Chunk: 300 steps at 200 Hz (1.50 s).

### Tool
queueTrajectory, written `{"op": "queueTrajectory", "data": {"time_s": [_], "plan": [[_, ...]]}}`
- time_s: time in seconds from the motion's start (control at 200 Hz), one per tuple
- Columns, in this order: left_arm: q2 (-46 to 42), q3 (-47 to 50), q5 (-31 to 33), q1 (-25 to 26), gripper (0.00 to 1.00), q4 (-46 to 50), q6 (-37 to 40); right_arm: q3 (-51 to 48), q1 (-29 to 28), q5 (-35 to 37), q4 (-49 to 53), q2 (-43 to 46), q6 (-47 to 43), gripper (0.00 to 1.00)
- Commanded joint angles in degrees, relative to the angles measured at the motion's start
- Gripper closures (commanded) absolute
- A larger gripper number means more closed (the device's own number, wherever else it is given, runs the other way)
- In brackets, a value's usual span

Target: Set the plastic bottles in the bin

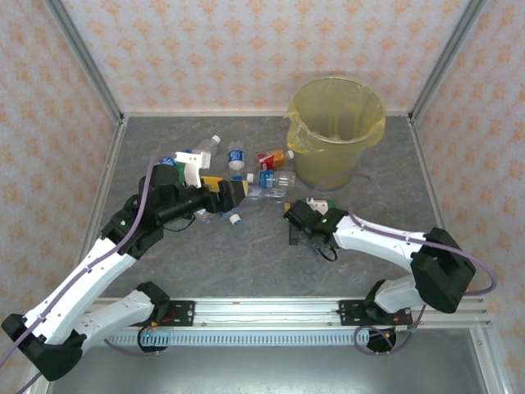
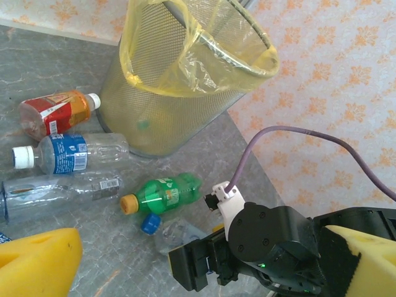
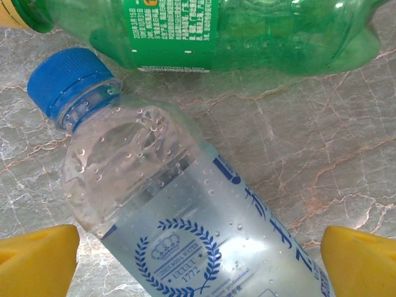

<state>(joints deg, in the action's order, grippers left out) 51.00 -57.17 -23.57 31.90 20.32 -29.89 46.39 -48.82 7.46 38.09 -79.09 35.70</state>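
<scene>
Plastic bottles [image 1: 267,178] scattered on counter [image 1: 246,254] left of bin [image 1: 332,156]. Clear blue-capped bottle [image 3: 185,210] near bin base, between wide jaws of my right tool [image 3: 198,260], unheld. Likely light, thin-walled, slick, crushable: grip labelled middle. Left tool [image 1: 232,194] wide, empty.

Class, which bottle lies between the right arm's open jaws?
The clear bottle, blue-capped with a blue crest label. The green bottle lies farther off, beyond its cap.

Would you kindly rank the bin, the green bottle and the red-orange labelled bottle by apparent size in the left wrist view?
1. bin, clearly largest.
2. green bottle and red-orange labelled bottle look about alike; differing nearness to the camera leaves their order unsure.
</scene>
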Motion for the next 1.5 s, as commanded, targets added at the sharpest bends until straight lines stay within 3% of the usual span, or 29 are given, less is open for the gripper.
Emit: {"op": "queueTrajectory", "data": {"time_s": [0.0, 0.35, 1.006, 1.166, 1.497], "plan": [[0.3, -1.6, 0.8, 0.4, 0.01, 0.9, 1.5, -0.6, -0.2, 0.4, 0.3, -1.0, -0.7, 0.01], [0.4, -0.8, 0.1, 0.4, 0.01, 0.2, 1.0, 1.7, -0.5, -3.6, -1.3, -4.4, -1.8, 0.0], [-0.4, 0.1, -0.9, 0.3, 0.01, -0.6, -0.5, 5.1, -0.7, -3.6, -2.1, -12.5, -9.7, 0.26], [-0.6, -0.4, -0.4, 0.4, 0.01, -0.1, 0.1, 6.0, -1.3, -3.3, -1.3, -12.1, -10.2, 0.43], [-0.5, -1.1, 2.7, 0.3, 0.01, -0.5, 0.7, 10.8, -3.0, -0.5, 1.9, -5.9, -9.0, 0.43]]}}
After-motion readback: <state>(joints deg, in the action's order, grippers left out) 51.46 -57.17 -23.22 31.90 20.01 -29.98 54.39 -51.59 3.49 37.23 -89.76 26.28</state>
